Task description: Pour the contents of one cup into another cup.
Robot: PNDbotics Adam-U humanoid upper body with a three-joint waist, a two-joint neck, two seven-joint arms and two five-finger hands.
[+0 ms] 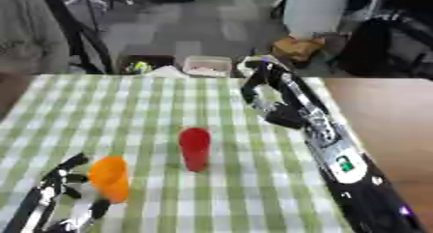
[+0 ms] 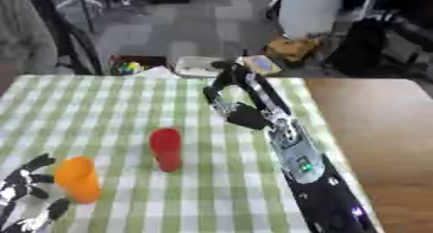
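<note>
A red cup (image 1: 194, 148) stands upright near the middle of the green checked table (image 1: 152, 106). An orange cup (image 1: 111, 178) sits at the lower left, and my left hand (image 1: 64, 188) is open just left of it, thumb below. My right hand (image 1: 264, 89) hangs over the far right of the table, up and to the right of the red cup, fingers curved into an open hook, holding nothing. The inside of either cup is partly in view.
A bare wooden surface (image 1: 389, 116) runs along the right of the cloth. Beyond the table's far edge, on the floor, stand a white tray (image 1: 207, 65), a dark bin (image 1: 144, 63) and a brown box (image 1: 297, 47).
</note>
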